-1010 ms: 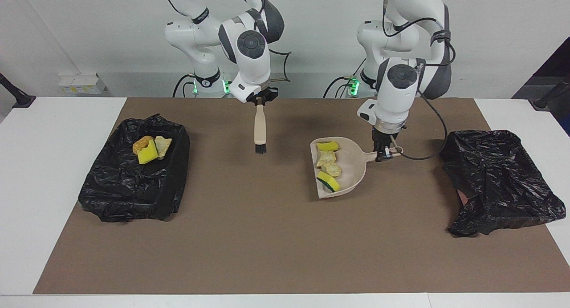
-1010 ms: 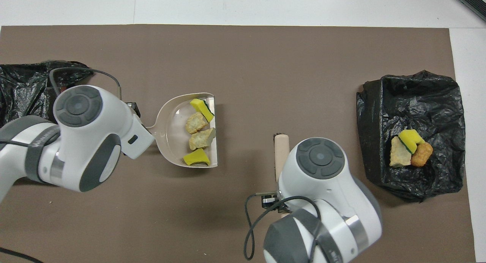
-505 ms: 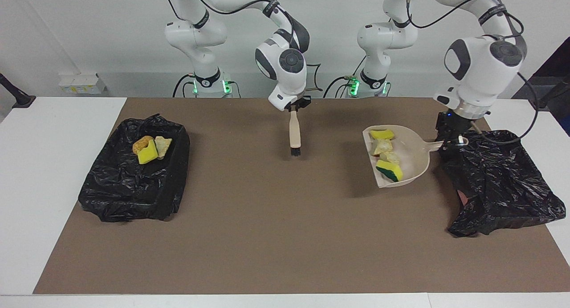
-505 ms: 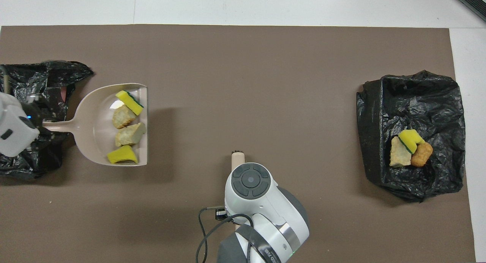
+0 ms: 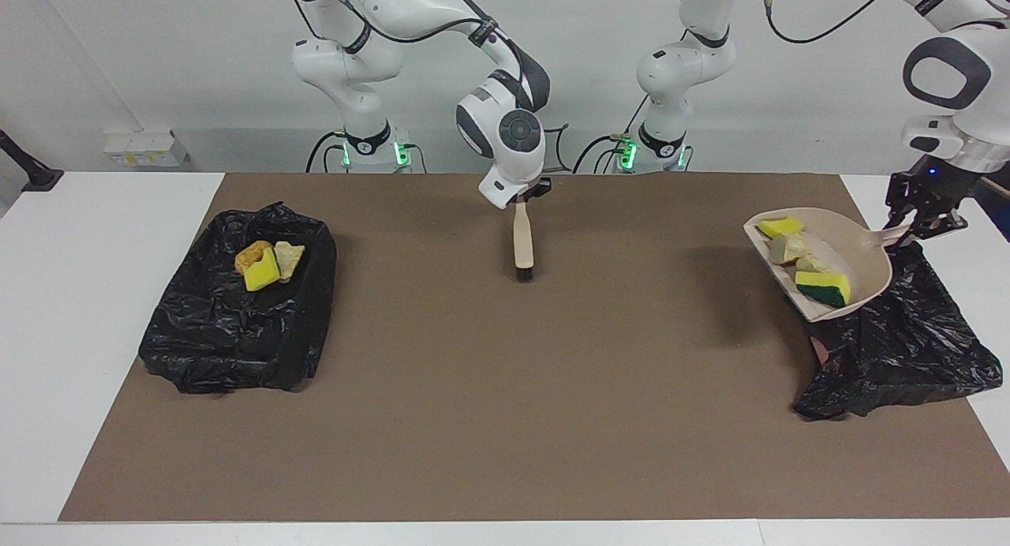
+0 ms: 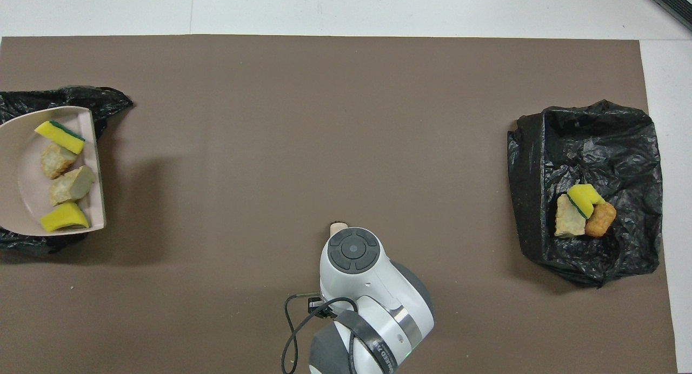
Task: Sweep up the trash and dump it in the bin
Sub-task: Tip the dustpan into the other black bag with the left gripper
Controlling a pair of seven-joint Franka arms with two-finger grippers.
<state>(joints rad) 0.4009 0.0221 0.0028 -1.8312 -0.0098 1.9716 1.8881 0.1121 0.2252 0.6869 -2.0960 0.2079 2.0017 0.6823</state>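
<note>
Since a second ago we have seen the left claw carry the dustpan from the middle of the brown mat all the way to the left arm's end of the surface, and the right claw drift with its brush toward the middle. Now the left claw is clenched on the dustpan's handle, and the pan hangs tilted over the edge of the black bag at that end. In the overhead view the pan runs off the picture's edge, and the left claw is out of that view. The trash in the pan, two yellow sponge pieces and two pale foam lumps, lies at the pan's open lip, the part of the pan farthest from the claw on the handle. The right claw is clenched on the brush handle, bristles hanging down over the mat's middle, at the edge nearest the robots. More trash, a yellow sponge, a pale lump and an orange-brown lump, sits on the other black bag at the right arm's end. Between the two bags we see the mat lying bare and wide, with white surface bordering it at both ends.
</note>
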